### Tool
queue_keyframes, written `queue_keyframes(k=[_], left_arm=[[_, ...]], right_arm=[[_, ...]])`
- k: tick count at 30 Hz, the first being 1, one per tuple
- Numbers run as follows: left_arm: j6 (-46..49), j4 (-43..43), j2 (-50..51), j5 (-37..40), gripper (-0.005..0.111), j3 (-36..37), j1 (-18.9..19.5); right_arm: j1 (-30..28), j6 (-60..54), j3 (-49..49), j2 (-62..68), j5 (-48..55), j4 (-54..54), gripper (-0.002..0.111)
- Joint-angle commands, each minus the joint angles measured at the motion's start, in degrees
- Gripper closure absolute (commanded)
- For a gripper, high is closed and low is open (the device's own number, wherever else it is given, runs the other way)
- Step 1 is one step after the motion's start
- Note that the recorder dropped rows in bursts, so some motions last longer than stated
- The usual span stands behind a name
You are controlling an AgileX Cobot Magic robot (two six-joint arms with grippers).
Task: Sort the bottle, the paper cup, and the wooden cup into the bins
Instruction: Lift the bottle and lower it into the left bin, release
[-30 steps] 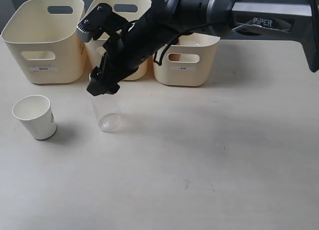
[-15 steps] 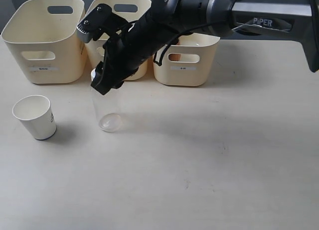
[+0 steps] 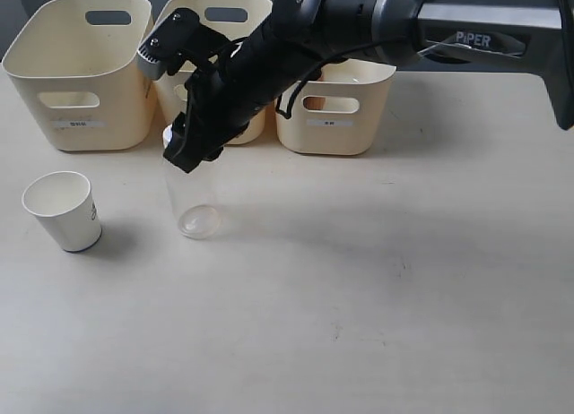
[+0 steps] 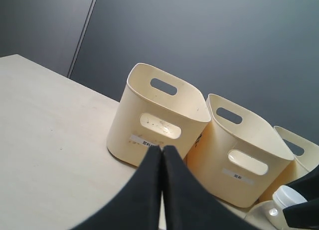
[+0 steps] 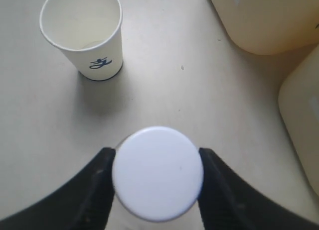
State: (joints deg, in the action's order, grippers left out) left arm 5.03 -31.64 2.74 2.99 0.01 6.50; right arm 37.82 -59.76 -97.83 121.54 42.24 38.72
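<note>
You have three cream bins (image 3: 79,73) with small white labels, standing on a pale beige bench (image 3: 377,288). Just in front of them the bottle (image 3: 191,199) is clear plastic, its cap a plain flat white (best seen from the right wrist). Beside the bottle, the paper cup (image 3: 61,209) is white with a dark base rim and a small blue print. Both grippers' jaws are black; the wall behind the bins is dark grey.

Three cream plastic bins with rounded corners and oval handle cutouts: first (image 3: 79,69), second (image 3: 215,20), third (image 3: 336,114). One small white tapered paper cup (image 3: 61,210). One clear plastic bottle (image 3: 191,199) with one white screw cap (image 5: 157,173). Two dark grippers, left (image 4: 160,155) and right (image 3: 186,148).
</note>
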Motion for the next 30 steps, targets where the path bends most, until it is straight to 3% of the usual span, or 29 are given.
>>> queue_keyframes(k=[1,9,16,24,30], left_arm=[[0.1,-0.2,-0.3,0.0,0.107,0.0,-0.3],[0.1,-0.2,-0.3,0.0,0.107,0.0,-0.3],[0.1,-0.2,-0.3,0.0,0.107,0.0,-0.3],[0.1,-0.2,-0.3,0.0,0.107,0.0,-0.3],[0.1,-0.2,-0.3,0.0,0.107,0.0,-0.3]], right_arm=[[-0.1,-0.4,-0.1,-2.0,-0.9,0.5,0.108],[-0.1,-0.5,-1.4,-5.5,-2.4,1.5,0.108],[2.8,-0.5,-8.3,-5.7,-4.4,3.6,0.108],[7.5,-0.5,-13.7,-5.7,-15.8,-1.4,0.108],[7.6,-1.9,-14.6,-5.3,-23.8,-1.6,0.108]])
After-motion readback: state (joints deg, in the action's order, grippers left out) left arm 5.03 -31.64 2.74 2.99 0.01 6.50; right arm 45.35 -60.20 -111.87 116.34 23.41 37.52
